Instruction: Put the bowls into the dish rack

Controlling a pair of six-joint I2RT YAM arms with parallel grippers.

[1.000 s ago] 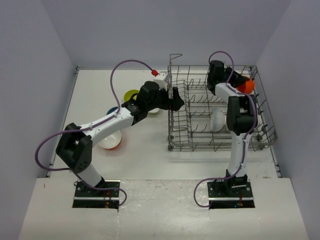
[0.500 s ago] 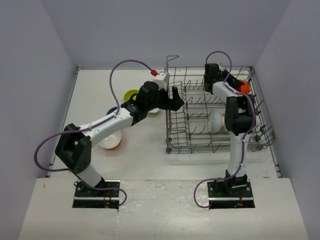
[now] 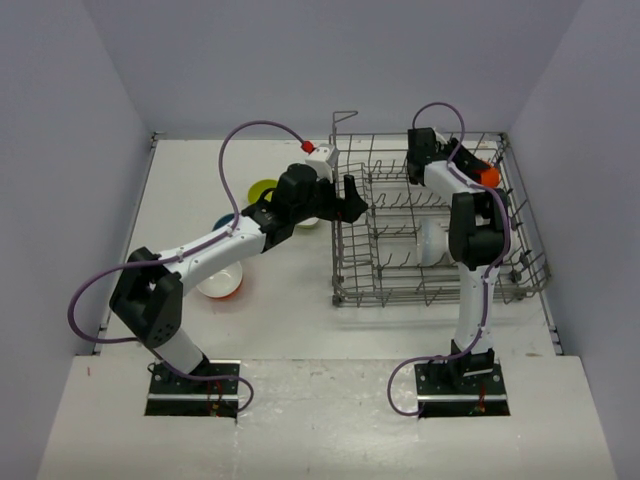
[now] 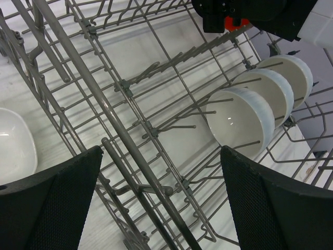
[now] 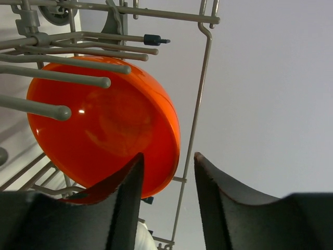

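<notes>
My right gripper (image 5: 167, 162) is reaching into the far right corner of the large grey wire dish rack (image 3: 430, 294), and its jaws are standing parted. The glossy plain orange bowl (image 5: 104, 130) is standing on edge there among the upright tines (image 5: 57, 112), close to the rack's tall side wall. Its rim is sitting in the gap between my fingers (image 5: 218, 208). One finger is overlapping the bowl's edge from this angle, so I cannot tell whether it is touching. On the other side, bare wall is showing between rim and finger, so I am not clamping it.

My left gripper (image 4: 160, 161) is hanging just over the rack's left-hand wall, jaws spread wide with nothing between them but wire. Looking down past them, a row of three white round bowls (image 4: 268, 92) is leaning on edge between tines in the rack's right half, one behind another. Outside the wall, the white squarish bowl (image 4: 13, 143) is lying on the white table (image 3: 290, 290), just beside the rack.

Further left on the table, the yellow-green bowl (image 3: 262, 187) is sitting toward the back. The blue bowl (image 3: 224, 221) is peeking out from under my left arm (image 3: 210, 250). The orange bowl with the white inside (image 3: 220, 283) is resting nearest the front edge.
</notes>
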